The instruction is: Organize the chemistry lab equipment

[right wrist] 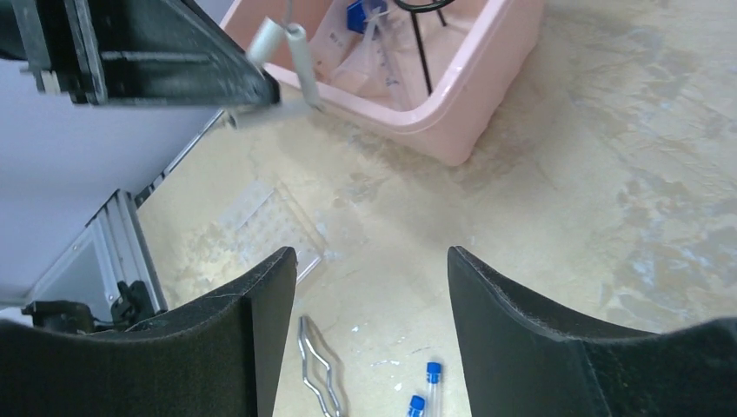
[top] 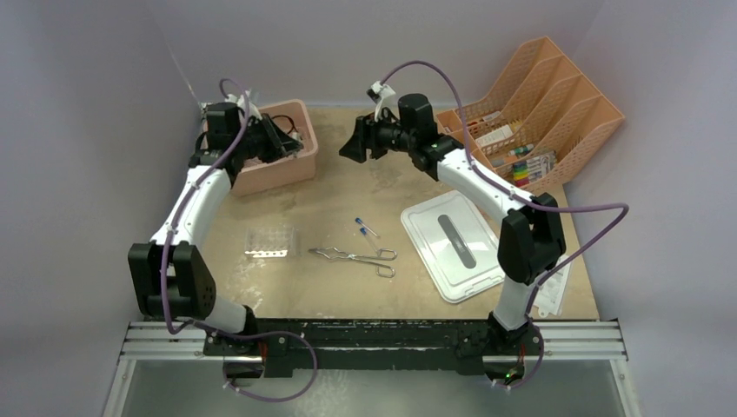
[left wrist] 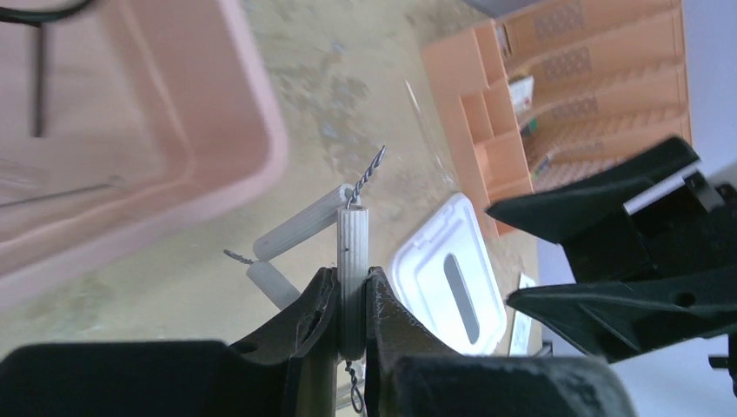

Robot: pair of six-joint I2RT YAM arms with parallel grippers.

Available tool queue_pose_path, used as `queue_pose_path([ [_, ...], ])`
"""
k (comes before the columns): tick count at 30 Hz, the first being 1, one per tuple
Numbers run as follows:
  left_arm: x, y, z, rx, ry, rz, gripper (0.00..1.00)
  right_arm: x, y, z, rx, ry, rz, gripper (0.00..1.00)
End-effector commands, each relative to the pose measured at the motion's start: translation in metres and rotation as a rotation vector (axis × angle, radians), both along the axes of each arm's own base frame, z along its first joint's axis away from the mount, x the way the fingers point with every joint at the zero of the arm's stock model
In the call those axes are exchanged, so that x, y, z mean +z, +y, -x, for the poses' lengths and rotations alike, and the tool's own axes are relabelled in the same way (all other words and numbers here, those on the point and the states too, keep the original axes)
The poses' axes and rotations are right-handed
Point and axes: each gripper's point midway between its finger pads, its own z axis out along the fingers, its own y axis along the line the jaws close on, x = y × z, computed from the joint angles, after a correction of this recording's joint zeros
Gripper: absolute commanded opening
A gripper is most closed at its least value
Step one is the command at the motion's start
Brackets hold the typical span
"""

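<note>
Plain lavender-grey walls close in on three sides of a worn, mottled tan table; soft, even light casts only faint shadows; a silver aluminium rail runs along the near edge.

light: even, soft, from overhead, fairly bright
shadows: faint, just a thin soft one along the white lid
glare: tiny glint on the clear plastic tube rack, nothing blown out
left wrist focus: white tube piece crisp, pink bin right up close goes mushy
right wrist focus: table sharp, black fingers soft
top view: a bit low-res, slightly hazy
</note>
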Motion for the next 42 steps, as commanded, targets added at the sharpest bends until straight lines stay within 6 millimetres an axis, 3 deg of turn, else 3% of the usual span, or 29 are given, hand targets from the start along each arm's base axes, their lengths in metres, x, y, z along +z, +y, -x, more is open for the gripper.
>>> queue_pose_path([
  [1,0.014,0.047,-0.026,0.129,-0.022,-0.048,0.0,0.051,-0.012,-0.006,-0.056,-0.086,-0.054,0.66],
  [4,0.01,0.062,-0.035,0.169,0.007,-0.107,0.0,0.046,-0.015,-0.007,-0.066,-0.085,-0.04,0.66],
  [8,-0.014,0.073,-0.05,0.196,0.085,-0.167,0.0,0.04,-0.018,-0.01,-0.085,-0.087,-0.017,0.66],
  [17,-0.061,0.061,-0.068,0.157,0.209,-0.24,0.0,0.028,-0.026,-0.016,-0.118,-0.089,0.034,0.66],
  [22,-0.077,0.041,-0.076,0.122,0.237,-0.28,0.0,0.024,-0.027,-0.018,-0.124,-0.085,0.039,0.66],
  [38,-0.117,0.055,-0.104,0.227,0.274,-0.444,0.0,0.015,-0.029,-0.019,-0.131,-0.056,0.067,0.66],
  [42,-0.123,0.054,-0.105,0.226,0.277,-0.448,0.1,0.012,-0.028,-0.018,-0.132,-0.042,0.065,0.66],
])
